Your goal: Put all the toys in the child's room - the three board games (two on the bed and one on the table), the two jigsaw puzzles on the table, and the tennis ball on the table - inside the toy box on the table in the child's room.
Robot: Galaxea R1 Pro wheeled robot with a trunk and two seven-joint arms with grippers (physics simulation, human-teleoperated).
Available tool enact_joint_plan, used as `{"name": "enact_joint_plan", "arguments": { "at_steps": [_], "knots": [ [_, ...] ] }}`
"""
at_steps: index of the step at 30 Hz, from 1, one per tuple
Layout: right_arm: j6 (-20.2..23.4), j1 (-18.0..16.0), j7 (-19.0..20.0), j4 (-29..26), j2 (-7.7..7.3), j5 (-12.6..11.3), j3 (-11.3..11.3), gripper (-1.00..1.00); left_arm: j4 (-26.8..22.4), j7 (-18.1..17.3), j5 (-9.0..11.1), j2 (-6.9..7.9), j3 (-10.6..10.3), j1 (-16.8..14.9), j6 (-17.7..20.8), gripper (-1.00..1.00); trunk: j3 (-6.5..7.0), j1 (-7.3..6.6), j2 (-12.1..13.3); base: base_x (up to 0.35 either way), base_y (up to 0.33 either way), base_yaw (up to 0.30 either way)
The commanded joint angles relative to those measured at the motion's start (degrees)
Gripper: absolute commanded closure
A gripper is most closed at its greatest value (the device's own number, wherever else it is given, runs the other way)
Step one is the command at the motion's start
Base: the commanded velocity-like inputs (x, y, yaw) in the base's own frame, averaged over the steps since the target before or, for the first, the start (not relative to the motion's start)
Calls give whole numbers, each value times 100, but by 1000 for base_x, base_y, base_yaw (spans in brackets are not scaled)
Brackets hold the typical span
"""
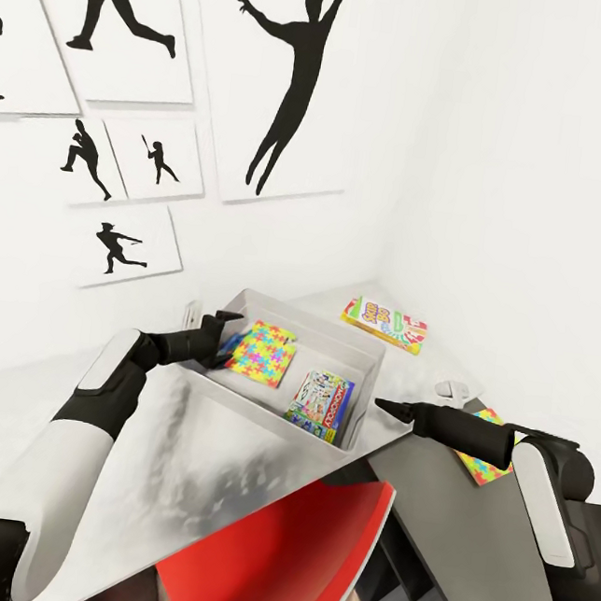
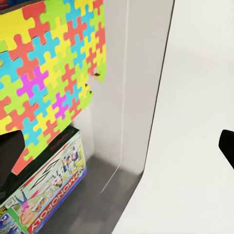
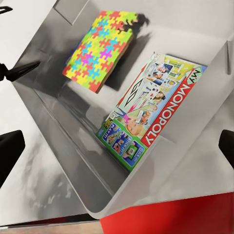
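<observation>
The light grey toy box stands on the pale table. Inside it a Monopoly board game lies flat, and a jigsaw puzzle sits tilted at the far end. My left gripper is open at the box's left rim, beside that jigsaw puzzle and apart from it. The right gripper hovers open at the box's right corner, looking down on the Monopoly game. A Skip-Bo board game lies behind the box. The second jigsaw puzzle lies under my right forearm. The tennis ball is out of view.
A red chair is pushed in at the table's front edge. The lower dark-grey top runs along the right. A small white object rests near the right wall. Silhouette pictures hang on the wall behind.
</observation>
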Motion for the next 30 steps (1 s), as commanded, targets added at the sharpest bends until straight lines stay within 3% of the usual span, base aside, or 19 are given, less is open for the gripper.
{"name": "enact_joint_plan", "arguments": {
  "at_steps": [1,17,30],
  "knots": [
    [23,-5,55,-2,0,44,-7,-100,-12,57,59,-1,11,-5,10,-100,-9,3,-9,0,0,0],
    [23,-5,57,-2,3,44,-1,-100,-489,51,102,23,9,0,36,-100,-9,3,-9,0,0,0],
    [23,-2,75,-2,-1,44,-13,-100,-1502,45,283,35,-69,102,75,-100,-9,3,-9,0,0,0]
  ]
}}
